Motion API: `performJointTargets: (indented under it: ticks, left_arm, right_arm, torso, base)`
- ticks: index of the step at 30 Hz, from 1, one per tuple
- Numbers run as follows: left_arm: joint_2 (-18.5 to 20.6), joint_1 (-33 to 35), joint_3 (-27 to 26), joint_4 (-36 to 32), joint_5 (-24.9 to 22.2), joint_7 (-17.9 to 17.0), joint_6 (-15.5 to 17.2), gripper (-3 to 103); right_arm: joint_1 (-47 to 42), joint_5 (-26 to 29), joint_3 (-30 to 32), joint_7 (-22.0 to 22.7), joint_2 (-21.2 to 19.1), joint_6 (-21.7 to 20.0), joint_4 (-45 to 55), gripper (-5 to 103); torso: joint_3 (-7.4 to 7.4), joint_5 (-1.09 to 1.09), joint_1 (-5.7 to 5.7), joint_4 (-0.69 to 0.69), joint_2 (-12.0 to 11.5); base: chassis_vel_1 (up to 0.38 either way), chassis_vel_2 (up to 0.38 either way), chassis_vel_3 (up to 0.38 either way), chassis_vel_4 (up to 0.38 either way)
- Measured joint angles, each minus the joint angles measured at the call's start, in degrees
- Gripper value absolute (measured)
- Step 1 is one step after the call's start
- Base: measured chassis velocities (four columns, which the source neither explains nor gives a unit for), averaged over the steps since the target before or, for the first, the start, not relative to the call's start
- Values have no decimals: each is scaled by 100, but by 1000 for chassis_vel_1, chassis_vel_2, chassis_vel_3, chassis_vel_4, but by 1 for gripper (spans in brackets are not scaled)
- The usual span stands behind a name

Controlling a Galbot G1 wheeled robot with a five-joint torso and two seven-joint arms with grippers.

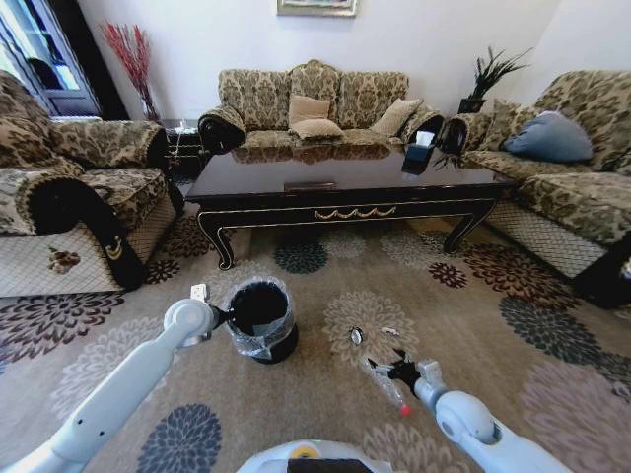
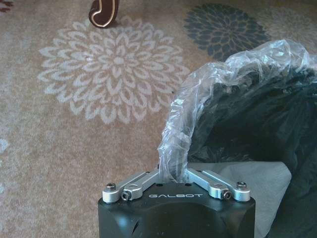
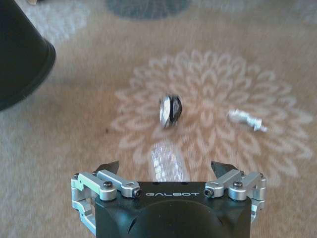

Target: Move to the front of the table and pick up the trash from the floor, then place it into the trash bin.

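Note:
The clear bottle (image 1: pixel 387 386) with a red cap lies on the carpet at my lower right. My right gripper (image 1: pixel 396 371) hangs open right over it, and the bottle's clear body (image 3: pixel 166 159) shows between the fingers (image 3: pixel 109 166) in the right wrist view. Just beyond lie a small white cup-like piece (image 3: pixel 170 110) and a tiny silvery piece (image 3: pixel 246 120). The black trash bin (image 1: pixel 261 317) stands on the floor (image 1: pixel 473 325) in front of the dark table (image 1: pixel 345 175). My left gripper (image 2: pixel 173 174) is shut on the bin's rim and clear liner (image 2: pixel 184 114).
Sofas flank the table on the left (image 1: pixel 69 187), right (image 1: pixel 572 168) and back (image 1: pixel 315 103). A small white part of my left wrist shows left of the bin. A curved table leg (image 2: pixel 103 12) shows in the left wrist view. A dark tissue box (image 1: pixel 419 150) sits on the table.

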Motion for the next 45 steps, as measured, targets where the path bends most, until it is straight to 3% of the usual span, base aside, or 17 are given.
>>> performJointTargets:
  ticks: [5,7,24,30,32,39,41,45]
  left_arm:
    - [-69,41,-4,-71,16,-40,0,0]
    - [-62,37,-6,-151,-24,-66,0,0]
    - [-9,54,-18,-310,-152,-270,-3,0]
    - [43,80,-47,-337,-170,-277,-3,0]
    - [31,84,-47,-337,-170,-278,-2,0]
    - [-80,99,22,-348,-152,-284,-3,0]
    - [-82,102,25,-348,-150,-284,-3,0]
    - [-88,121,32,-353,-146,-287,-3,0]
  right_arm:
    - [354,9,-421,-129,-50,-187,-392,100]
    - [558,-233,-743,-215,-40,-194,-723,100]
    - [1687,-942,-2002,-419,289,56,-2159,102]
    - [1625,-959,-2016,-398,303,53,-2063,78]
    - [1609,-961,-2000,-393,301,52,-2050,78]
    - [1483,-990,-1826,-373,256,54,-1998,43]
    - [1457,-990,-1800,-370,256,54,-1983,43]
    - [1298,-1005,-1646,-349,255,55,-1899,33]
  torso:
    - [0,-1,0,0,0]
    - [0,0,0,-2,0]
    - [0,0,0,0,0]
    - [0,0,0,0,0]
    - [0,-1,0,-1,0]
    - [0,-1,0,-2,0]
    - [0,-1,0,-1,0]
    - [0,-1,0,-1,0]
  base:
    - [0,0,0,0]
    - [0,0,0,0]
    - [0,0,0,0]
    - [0,0,0,0]
    - [0,0,0,0]
    - [0,0,0,0]
    - [0,0,0,0]
    - [0,0,0,0]
